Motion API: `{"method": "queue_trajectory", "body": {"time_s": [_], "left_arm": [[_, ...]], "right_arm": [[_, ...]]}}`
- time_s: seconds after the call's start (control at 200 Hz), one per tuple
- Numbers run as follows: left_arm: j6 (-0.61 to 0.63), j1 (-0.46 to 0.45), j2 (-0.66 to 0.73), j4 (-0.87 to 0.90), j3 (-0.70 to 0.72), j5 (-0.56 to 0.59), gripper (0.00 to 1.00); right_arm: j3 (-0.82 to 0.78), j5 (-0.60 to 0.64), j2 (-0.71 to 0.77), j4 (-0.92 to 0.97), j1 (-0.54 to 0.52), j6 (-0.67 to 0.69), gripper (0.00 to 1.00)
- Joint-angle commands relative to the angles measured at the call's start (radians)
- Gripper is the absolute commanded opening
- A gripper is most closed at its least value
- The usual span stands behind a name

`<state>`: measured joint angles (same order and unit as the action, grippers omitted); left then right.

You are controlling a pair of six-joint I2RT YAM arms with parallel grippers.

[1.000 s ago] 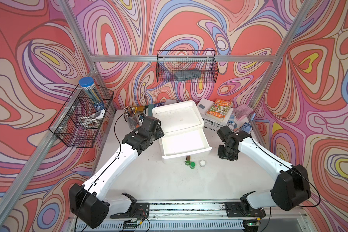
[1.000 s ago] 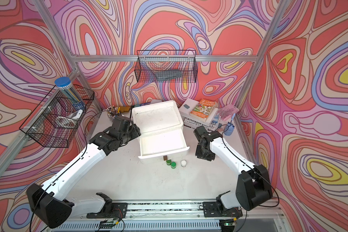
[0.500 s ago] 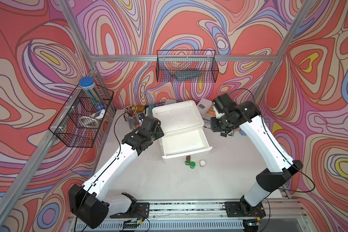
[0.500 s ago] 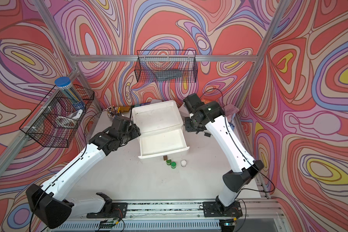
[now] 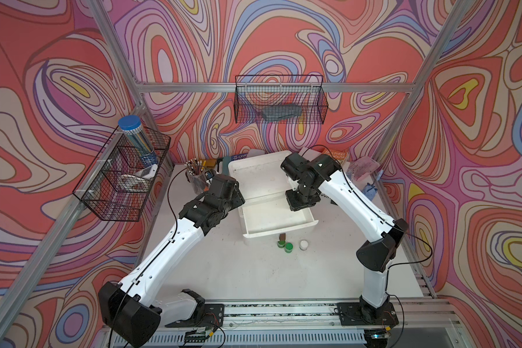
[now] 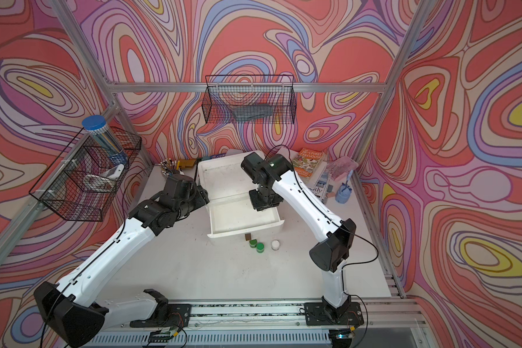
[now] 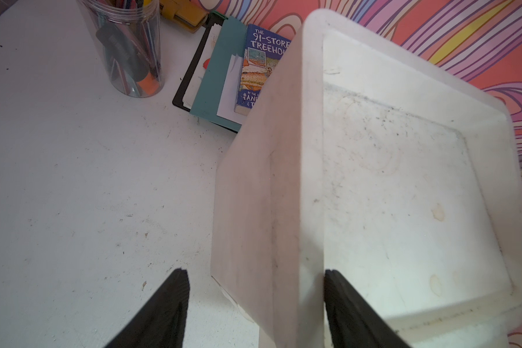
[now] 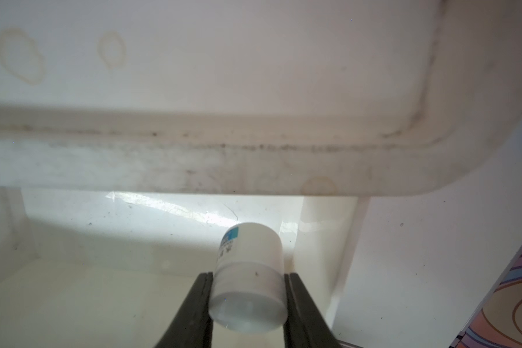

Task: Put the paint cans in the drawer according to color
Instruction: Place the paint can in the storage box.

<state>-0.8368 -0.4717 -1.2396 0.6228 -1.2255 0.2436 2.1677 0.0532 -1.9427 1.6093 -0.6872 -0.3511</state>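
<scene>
A white paint can (image 8: 250,256), held by its sides between the fingers of the right gripper (image 8: 247,275), hangs over the far right corner of the open drawer (image 5: 281,233). On the table (image 5: 253,286), just in front of the drawer, stand two green paint cans (image 5: 288,247) and a second white paint can (image 5: 303,244). The fingers of the left gripper (image 7: 255,271) are parted, straddling the left rim of the drawer unit (image 5: 253,177).

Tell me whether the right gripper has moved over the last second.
Yes. The right gripper, shut on a white paint can, went from the table beside the open drawer to over the drawer, near its back edge.
</scene>
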Motion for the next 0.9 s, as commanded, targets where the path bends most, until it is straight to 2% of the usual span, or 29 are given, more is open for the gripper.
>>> {"method": "queue_trajectory", "body": {"time_s": [0.0,0.29,0.351,0.541,0.676,0.811,0.896], "left_arm": [[0.021,0.011,0.022,0.053,0.0,0.051,0.68],[0.038,0.011,0.022,0.06,-0.011,0.06,0.68],[0.038,0.012,0.023,0.059,-0.011,0.061,0.68],[0.046,0.011,0.021,0.063,-0.022,0.061,0.68],[0.068,0.011,0.024,0.067,-0.041,0.063,0.68],[0.137,0.011,0.039,0.044,-0.061,0.044,0.68],[0.224,-0.006,0.056,-0.011,-0.071,0.016,0.68]], "right_arm": [[-0.061,-0.034,0.02,-0.053,-0.012,0.003,0.16],[-0.126,-0.028,-0.011,-0.083,-0.034,0.02,0.2],[-0.133,-0.023,-0.017,-0.082,-0.034,0.022,0.25],[-0.116,-0.004,-0.026,-0.081,-0.036,0.021,0.49],[-0.048,0.006,-0.021,-0.068,-0.038,0.021,0.6],[0.007,0.03,0.038,-0.105,-0.038,0.002,0.61],[-0.049,0.085,0.143,-0.216,-0.038,-0.024,0.62]]}}
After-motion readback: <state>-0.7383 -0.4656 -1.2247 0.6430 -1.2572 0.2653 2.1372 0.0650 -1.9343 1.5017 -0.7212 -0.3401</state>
